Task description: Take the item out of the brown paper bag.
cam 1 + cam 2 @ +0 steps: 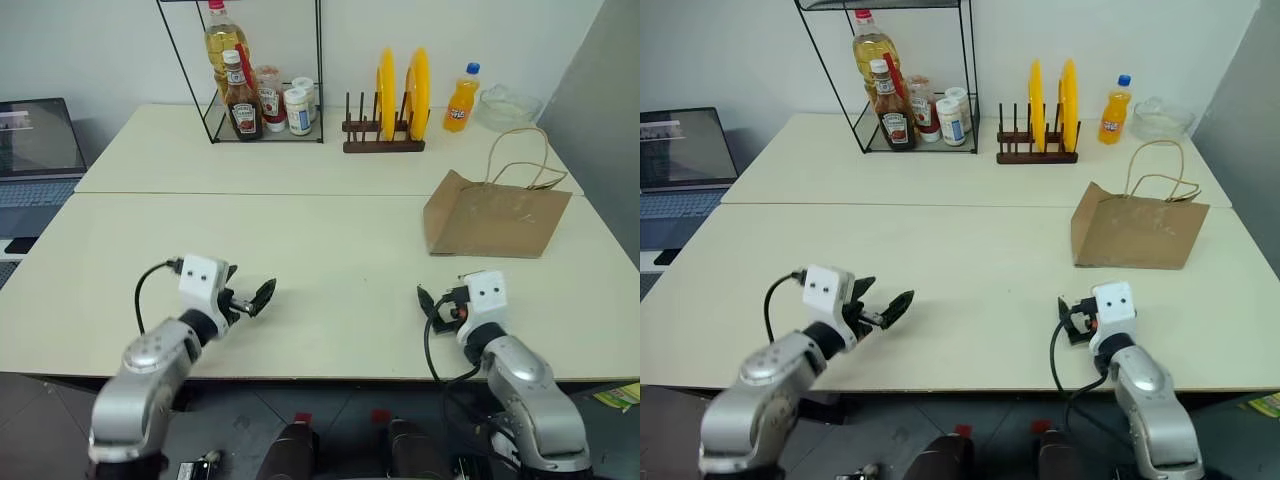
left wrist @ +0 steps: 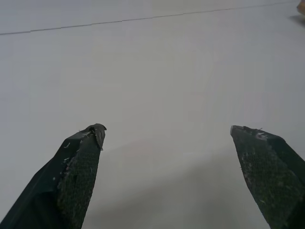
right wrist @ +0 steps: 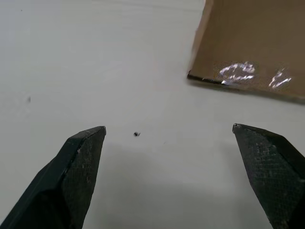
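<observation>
With the bag (image 1: 495, 218) standing unopened on the desk (image 1: 330, 250) beyond the right tool (image 1: 436, 304), both tools, left (image 1: 250, 298) included, are hovering fingers apart and empty, so reaching the bag, the item presumably inside, comes next.

Two cream tables (image 1: 300, 250) against a white wall (image 1: 100, 50).

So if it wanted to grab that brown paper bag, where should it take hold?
Probably the twine handles, or the top edge beside them. The brown paper bag stands upright with its loops sticking up clear, so the nearer right gripper, open now, could reach forward and come in from above.
</observation>
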Robot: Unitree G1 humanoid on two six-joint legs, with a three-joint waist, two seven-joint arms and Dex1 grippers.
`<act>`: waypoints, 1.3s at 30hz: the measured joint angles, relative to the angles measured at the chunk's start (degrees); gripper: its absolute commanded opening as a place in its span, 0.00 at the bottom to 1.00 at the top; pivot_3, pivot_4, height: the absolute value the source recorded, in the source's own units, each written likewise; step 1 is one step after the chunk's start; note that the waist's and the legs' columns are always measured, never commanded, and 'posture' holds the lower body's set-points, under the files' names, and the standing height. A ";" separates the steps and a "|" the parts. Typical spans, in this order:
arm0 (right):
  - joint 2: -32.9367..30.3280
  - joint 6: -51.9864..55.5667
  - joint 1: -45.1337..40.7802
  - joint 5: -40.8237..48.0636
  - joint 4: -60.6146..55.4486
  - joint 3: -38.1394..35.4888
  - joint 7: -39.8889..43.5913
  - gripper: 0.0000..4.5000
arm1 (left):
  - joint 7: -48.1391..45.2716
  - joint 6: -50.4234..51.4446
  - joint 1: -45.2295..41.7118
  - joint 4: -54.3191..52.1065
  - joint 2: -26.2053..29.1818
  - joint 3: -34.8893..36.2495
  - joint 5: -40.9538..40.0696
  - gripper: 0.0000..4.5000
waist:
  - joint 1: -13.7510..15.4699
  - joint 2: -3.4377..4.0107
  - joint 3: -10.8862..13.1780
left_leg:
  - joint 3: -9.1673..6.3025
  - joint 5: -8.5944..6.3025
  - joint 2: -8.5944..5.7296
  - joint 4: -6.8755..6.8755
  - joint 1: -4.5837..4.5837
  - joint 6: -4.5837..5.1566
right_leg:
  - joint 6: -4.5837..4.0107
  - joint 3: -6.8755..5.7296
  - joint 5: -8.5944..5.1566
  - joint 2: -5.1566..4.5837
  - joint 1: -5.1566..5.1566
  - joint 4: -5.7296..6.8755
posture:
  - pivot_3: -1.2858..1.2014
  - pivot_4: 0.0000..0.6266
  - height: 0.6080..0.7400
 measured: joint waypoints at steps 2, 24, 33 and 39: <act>-3.95 0.53 -2.22 0.73 0.53 -2.39 1.96 1.00 | -5.50 -0.63 -5.65 5.14 4.99 -1.38 -0.01 1.00 | 0.03 0.01 0.01 | 0.00 0.00 -0.04 0.01 0.01 0.00 | 0.00 0.00 0.01 -0.02 0.02 0.04 | 0.52 0.24 1.00; -40.40 -6.31 -43.65 -1.71 45.41 0.50 34.51 1.00 | -37.87 -15.34 -48.73 32.84 -0.78 -19.41 1.96 1.00 | -2.09 -0.05 0.25 | 0.60 0.00 -0.02 0.07 -0.09 0.01 | -0.01 0.22 0.02 -0.09 -0.09 0.01 | 0.52 0.24 1.00; -36.87 -17.20 -58.74 -7.65 66.94 7.43 40.97 1.00 | -39.22 -15.93 -49.66 34.55 -2.69 -19.51 2.83 1.00 | -2.22 -0.08 0.35 | 0.57 0.06 -0.05 0.12 -0.10 -0.09 | -0.01 0.20 0.02 -0.10 -0.09 0.05 | 0.52 0.24 1.00; -33.60 -26.31 -65.58 -13.09 82.06 12.21 44.02 1.00 | -39.46 -17.02 -52.37 36.69 -5.29 -19.60 3.44 1.00 | -2.35 -0.05 0.42 | 0.59 0.12 -0.10 0.12 -0.12 -0.19 | -0.01 0.23 0.02 -0.13 -0.11 0.05 | 0.52 0.24 1.00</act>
